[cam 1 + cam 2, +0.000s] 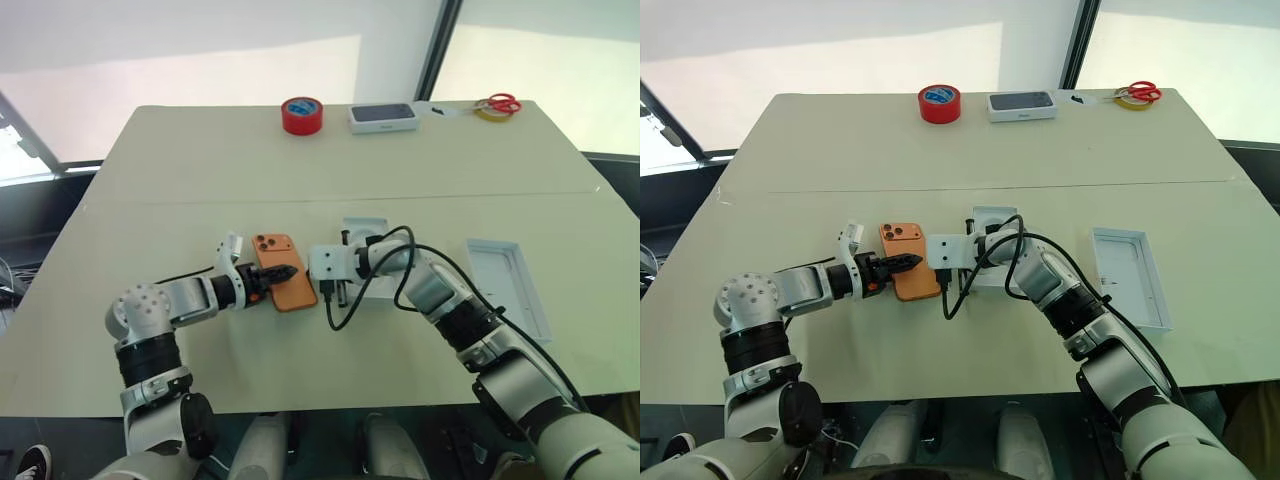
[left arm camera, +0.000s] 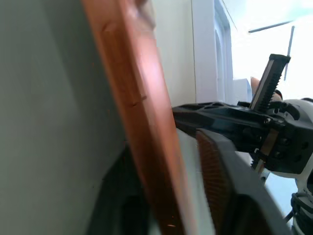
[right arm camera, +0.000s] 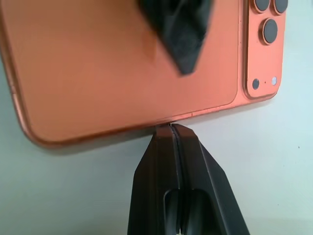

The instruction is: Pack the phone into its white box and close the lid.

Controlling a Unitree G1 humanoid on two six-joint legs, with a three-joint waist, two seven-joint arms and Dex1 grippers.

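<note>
Lifting the phone (image 1: 280, 271) cleanly means the left tool (image 1: 283, 272), clamped across its long edge, raises it level while the closed right tool (image 3: 171, 128) braces the opposite edge, mid-desk.

The flat orange phone (image 3: 122, 63) has a copper-orange back, with dark round lenses ringed in orange. The two-finger grippers are black: the left gripper (image 1: 290, 271) and the right gripper (image 3: 171, 128). The table (image 1: 200, 170) is pale beige. The shallow cardboard box (image 1: 992, 218) is white, as is the rectangular cardboard lid (image 1: 1130, 275). The tape roll (image 1: 301, 115) is red with a blue centre. The far box (image 1: 382, 117) is white with a dark top. The scissors (image 1: 497, 104) have red handles.
</note>
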